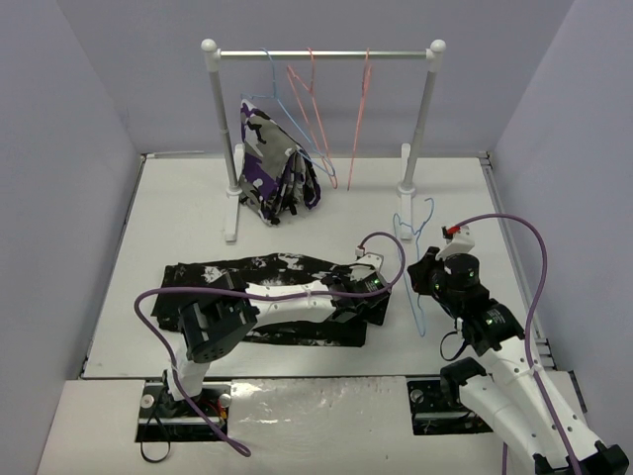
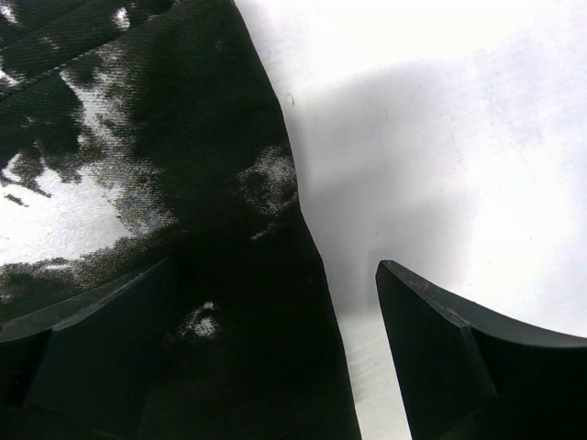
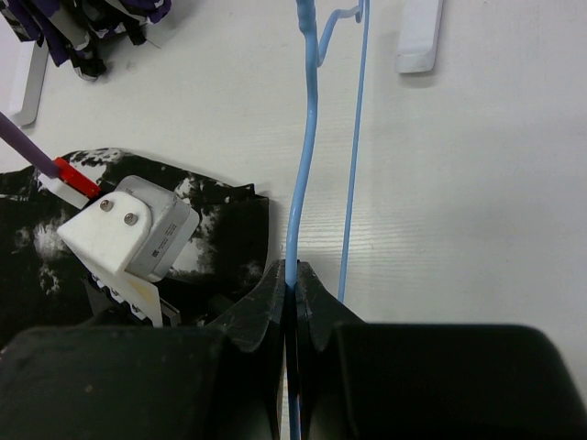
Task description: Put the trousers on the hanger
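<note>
Black white-splotched trousers [image 1: 213, 272] flat at centre frame, left gripper [image 2: 275, 270] released, jaws astride their edge, right gripper [image 3: 293, 275] grasping light-blue wire hanger [image 3: 293, 238], centre right.

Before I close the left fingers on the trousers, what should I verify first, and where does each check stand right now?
1. The left gripper is open: ok, its fingers are spread wide.
2. It straddles the edge of the trousers: ok, one finger is over fabric and the other over bare table.
3. It is low enough to catch the fabric: cannot tell.
4. The right gripper is shut on the hanger: ok, it is pinching the blue wire.
5. The hanger is clear of the trousers: ok, bare table shows between them.
</note>
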Available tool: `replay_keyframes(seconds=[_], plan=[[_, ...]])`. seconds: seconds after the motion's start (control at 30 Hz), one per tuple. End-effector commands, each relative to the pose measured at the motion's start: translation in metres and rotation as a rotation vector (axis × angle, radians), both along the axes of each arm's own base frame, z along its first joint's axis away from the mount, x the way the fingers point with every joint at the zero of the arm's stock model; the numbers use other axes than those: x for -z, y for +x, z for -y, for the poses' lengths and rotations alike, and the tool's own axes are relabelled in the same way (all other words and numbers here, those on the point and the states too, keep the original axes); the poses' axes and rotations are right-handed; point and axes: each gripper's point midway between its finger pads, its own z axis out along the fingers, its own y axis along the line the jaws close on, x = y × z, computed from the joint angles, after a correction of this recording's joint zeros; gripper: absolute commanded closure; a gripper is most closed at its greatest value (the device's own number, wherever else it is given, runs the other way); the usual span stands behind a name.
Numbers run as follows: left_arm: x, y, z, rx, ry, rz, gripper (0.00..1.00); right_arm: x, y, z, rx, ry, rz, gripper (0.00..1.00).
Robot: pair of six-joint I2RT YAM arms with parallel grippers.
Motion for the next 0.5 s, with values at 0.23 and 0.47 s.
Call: replay_keyframes(seconds=[0.23, 0.47], plan=[[0.009, -0.004, -0.009, -0.092, 0.013, -0.054, 0.62, -0.016, 0.008, -0.009, -0.027, 0.035, 0.069, 1.00], [0.006, -0.003, -0.013, -0.097, 0.000, -0.061, 0.89, -0.016, 0.008, -0.014, -0.053, 0.042, 0.072, 1.00]])
